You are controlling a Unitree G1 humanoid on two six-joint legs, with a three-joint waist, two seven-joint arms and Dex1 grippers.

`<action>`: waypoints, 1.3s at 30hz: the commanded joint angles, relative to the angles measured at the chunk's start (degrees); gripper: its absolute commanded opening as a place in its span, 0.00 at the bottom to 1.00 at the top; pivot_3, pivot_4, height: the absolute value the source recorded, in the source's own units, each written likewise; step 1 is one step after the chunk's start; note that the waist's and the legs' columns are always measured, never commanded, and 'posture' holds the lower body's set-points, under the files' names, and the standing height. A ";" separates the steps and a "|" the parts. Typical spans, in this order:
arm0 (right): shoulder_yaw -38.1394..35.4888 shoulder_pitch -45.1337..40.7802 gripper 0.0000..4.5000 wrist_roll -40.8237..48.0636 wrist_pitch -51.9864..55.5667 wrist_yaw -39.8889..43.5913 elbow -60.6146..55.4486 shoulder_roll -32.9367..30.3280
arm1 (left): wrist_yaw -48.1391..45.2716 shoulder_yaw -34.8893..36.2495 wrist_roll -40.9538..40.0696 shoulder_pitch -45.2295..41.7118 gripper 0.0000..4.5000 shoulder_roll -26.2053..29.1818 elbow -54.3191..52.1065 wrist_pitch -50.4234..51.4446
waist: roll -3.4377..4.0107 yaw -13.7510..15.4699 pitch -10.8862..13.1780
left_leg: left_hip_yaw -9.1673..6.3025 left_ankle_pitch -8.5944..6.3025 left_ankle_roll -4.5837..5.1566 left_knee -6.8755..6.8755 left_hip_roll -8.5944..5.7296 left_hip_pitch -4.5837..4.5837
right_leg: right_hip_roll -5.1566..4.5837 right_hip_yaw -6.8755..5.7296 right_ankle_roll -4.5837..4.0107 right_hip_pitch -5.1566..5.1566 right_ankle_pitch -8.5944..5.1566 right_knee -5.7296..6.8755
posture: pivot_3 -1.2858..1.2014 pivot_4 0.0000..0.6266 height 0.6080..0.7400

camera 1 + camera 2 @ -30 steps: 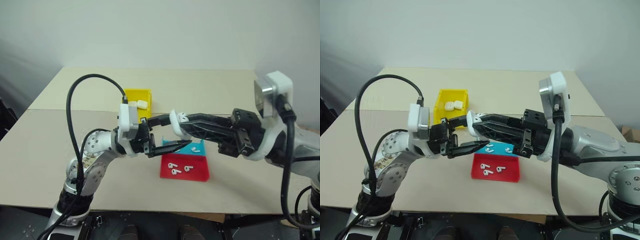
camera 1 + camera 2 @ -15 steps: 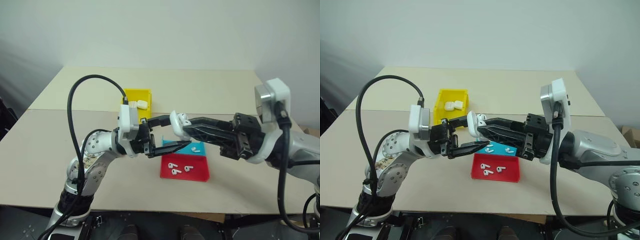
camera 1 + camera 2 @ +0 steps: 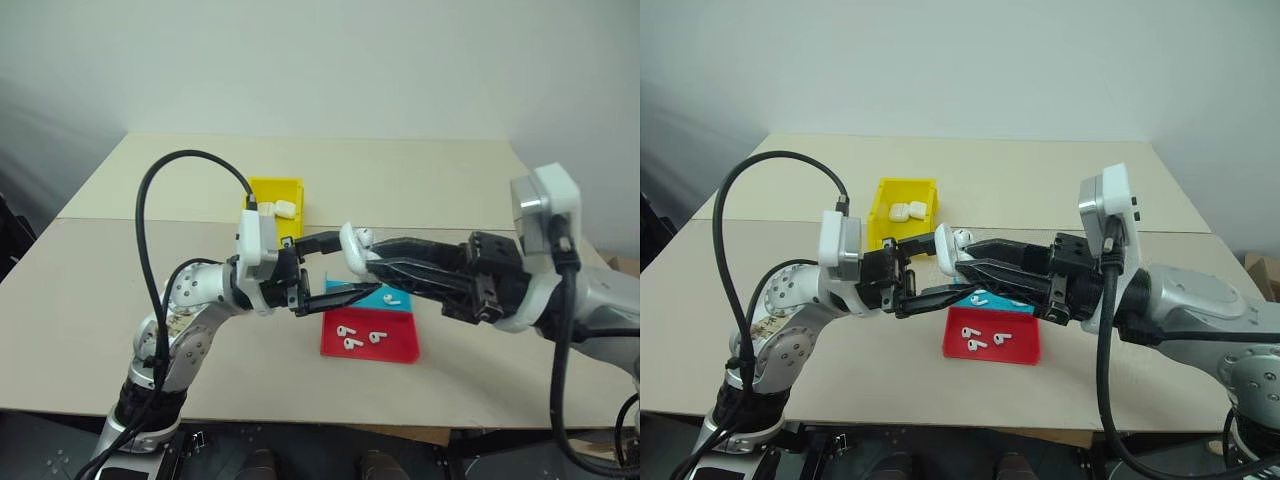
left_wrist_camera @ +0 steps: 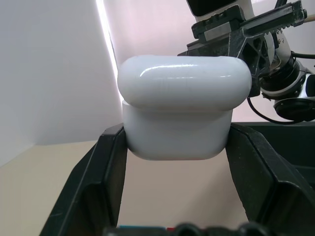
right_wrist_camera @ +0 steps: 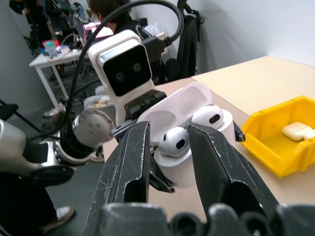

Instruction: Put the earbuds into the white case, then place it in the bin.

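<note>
the left end effector (image 3: 340,268) is clamped on the white case (image 4: 179,105), its 2 black fingers pressed against the case's lower body on either side, holding it in the air above the worktop (image 3: 420,180). the case's lid is flipped open, and 2 earbuds (image 5: 173,141) sit in its wells, round heads up. the right end effector (image 5: 170,142) reaches in from the other side, its 2 fingers (image 5: 129,152) spread a little, one on each side of the nearer earbud; whether they touch it i cannot tell.

below the 2 end effectors a shallow red-and-blue tray (image 3: 400,345) lies on the worktop, with 3 loose earbuds (image 3: 346,331) in the red part and at least 2 on the blue part. the yellow bin (image 3: 268,190) stands behind the left arm, well apart from the held case, and 2 closed white cases (image 3: 905,211) lie inside it. in the right wrist view a person's dark hair and a cluttered white table show in the background.
</note>
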 commanded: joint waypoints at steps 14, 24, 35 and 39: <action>16.52 -38.21 0.01 -20.30 7.11 24.59 21.38 -6.54 | -6.14 -4.80 7.53 -9.32 0.61 -4.12 15.13 -6.84 | 0.02 -0.36 0.00 | 0.03 -0.01 0.01 0.02 0.02 0.02 | 0.03 0.03 0.00 -0.04 0.01 -0.04 | 0.52 0.24 1.00; 27.74 -45.31 0.01 -38.87 4.81 37.03 23.78 -1.42 | -3.69 -6.20 13.47 -12.64 0.61 -7.02 19.59 -8.71 | 0.03 0.29 0.00 | 0.01 -0.03 0.05 0.16 0.01 -0.36 | -0.02 -0.06 0.02 -0.23 0.03 -0.21 | 0.52 0.24 1.00; 30.10 -39.98 0.01 -51.25 1.51 42.68 20.56 -1.61 | -2.71 -4.28 12.74 -11.19 0.61 -7.09 17.29 -8.46 | 0.04 0.18 0.00 | -0.01 -0.04 0.07 0.38 0.01 -0.34 | -0.01 -0.05 0.04 -0.21 0.03 0.01 | 0.52 0.24 1.00; 29.65 -39.18 0.01 -53.94 0.52 44.25 20.88 -1.97 | -3.28 -3.74 11.84 -10.36 0.61 -6.97 16.94 -9.02 | 0.04 0.07 0.00 | 0.00 -0.04 0.07 0.38 0.01 -0.32 | 0.00 -0.04 0.04 -0.21 0.03 0.03 | 0.52 0.24 1.00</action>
